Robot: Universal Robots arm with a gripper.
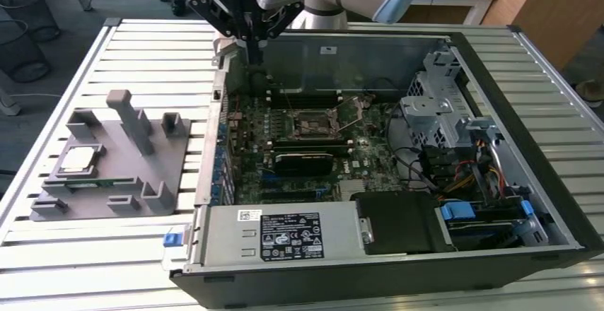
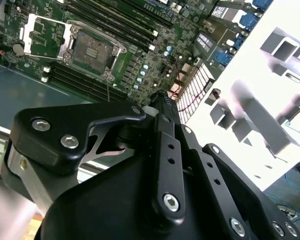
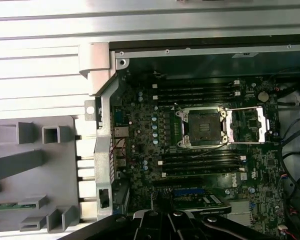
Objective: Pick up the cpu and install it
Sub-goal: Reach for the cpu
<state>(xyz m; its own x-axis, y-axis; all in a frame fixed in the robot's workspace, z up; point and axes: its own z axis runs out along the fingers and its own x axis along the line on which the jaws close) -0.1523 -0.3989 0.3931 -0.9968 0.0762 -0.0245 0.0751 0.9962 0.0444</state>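
Table [image 1: 90,261]: cpu [image 1: 78,159] on jig [image 1: 141,152]; claw [image 1: 253,55] abv case [image 1: 556,205] edge.

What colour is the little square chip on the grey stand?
The cpu is shiny silver-grey with a pale edge, clearest in the exterior view.

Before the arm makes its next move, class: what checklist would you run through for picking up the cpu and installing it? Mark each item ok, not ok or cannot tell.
1. The cpu lies flat on the grey holder, metal top up: ok.
2. The motherboard socket is empty: ok.
3. The socket's metal frame is swung open: ok.
4. The gripper is above the cpu: not ok. It hangs over the edge of the computer case, apart from the holder.
5. The cpu's corner marking matches the socket: cannot tell.
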